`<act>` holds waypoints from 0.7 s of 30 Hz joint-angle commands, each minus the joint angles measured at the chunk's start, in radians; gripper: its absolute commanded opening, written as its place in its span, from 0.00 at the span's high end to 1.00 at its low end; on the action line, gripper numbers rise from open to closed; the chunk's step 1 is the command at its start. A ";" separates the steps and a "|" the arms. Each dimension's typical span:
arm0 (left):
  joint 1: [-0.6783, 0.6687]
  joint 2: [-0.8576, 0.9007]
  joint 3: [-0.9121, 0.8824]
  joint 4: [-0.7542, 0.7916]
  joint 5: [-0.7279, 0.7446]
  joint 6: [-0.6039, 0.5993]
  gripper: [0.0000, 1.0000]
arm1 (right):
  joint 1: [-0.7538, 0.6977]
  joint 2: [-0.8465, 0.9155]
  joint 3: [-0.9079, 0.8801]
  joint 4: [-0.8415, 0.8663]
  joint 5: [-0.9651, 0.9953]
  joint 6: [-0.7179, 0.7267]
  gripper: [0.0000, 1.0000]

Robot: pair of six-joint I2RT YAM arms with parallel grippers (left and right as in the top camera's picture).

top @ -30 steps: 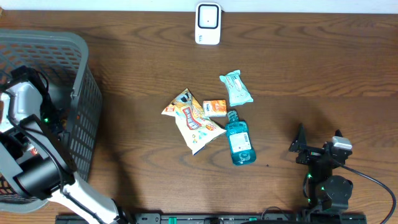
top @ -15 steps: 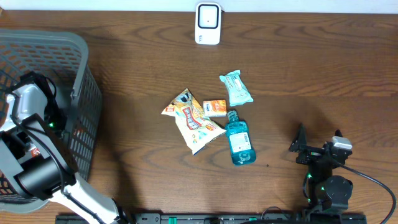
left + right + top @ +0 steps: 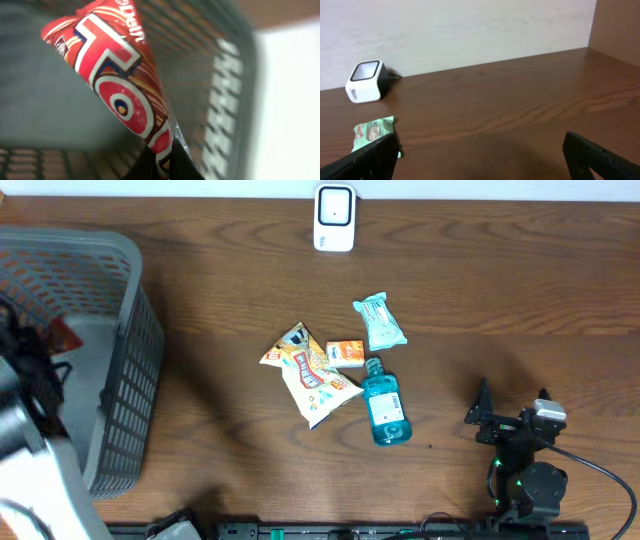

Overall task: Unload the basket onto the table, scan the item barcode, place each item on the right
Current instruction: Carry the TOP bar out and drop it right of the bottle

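Note:
In the left wrist view my left gripper (image 3: 162, 167) is shut on the lower end of a red snack packet (image 3: 120, 85) with white and blue lettering. The packet hangs above the grey basket (image 3: 227, 75). From overhead only a red corner of the packet (image 3: 64, 335) shows above the basket's floor, beside the blurred left arm. The white barcode scanner (image 3: 334, 218) stands at the table's far edge, and it also shows in the right wrist view as the scanner (image 3: 366, 81). My right gripper (image 3: 510, 417) rests open at the front right with nothing between its fingers.
The grey basket (image 3: 128, 330) fills the left side. Mid-table lie a yellow snack bag (image 3: 310, 375), a small orange box (image 3: 346, 352), a mint green packet (image 3: 380, 321) and a blue mouthwash bottle (image 3: 385, 408). A pale wall runs behind the scanner.
My left gripper has shut on the red packet inside the basket and the left arm has risen with it, blurring in the overhead view. The right arm has not moved.

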 commanded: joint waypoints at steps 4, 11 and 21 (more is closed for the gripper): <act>-0.375 -0.148 0.010 0.101 0.193 0.184 0.92 | -0.006 -0.004 -0.001 -0.004 0.005 -0.011 0.01; -0.927 -0.021 0.010 0.164 0.044 0.298 0.93 | -0.006 -0.004 -0.001 -0.004 0.005 -0.011 0.01; -1.352 0.514 0.010 0.505 -0.032 0.505 0.93 | -0.006 -0.004 -0.001 -0.004 0.005 -0.011 0.01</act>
